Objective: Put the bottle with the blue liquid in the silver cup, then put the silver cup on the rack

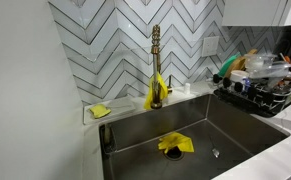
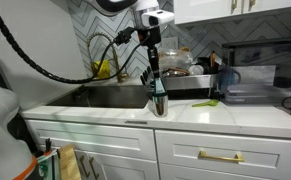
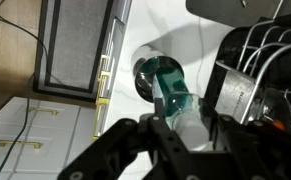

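The silver cup (image 2: pixel 159 104) stands on the white counter in front of the sink; the wrist view shows its rim (image 3: pixel 139 76) from above. The clear bottle with the blue liquid (image 3: pixel 171 90) is tilted, its lower end inside the cup mouth. My gripper (image 3: pixel 188 118) is shut on the bottle's upper part and hangs straight above the cup in an exterior view (image 2: pixel 154 70). The black rack (image 2: pixel 193 88) sits just behind the cup, loaded with dishes, and also shows in an exterior view (image 1: pixel 263 98) and the wrist view (image 3: pixel 260 60).
A steel sink (image 1: pixel 185 130) holds a yellow cloth (image 1: pixel 175 144). A brass faucet (image 1: pixel 156 65) stands behind it, and a yellow sponge (image 1: pixel 100 111) lies on the ledge. A dark framed panel (image 3: pixel 75 45) lies on the floor below the counter.
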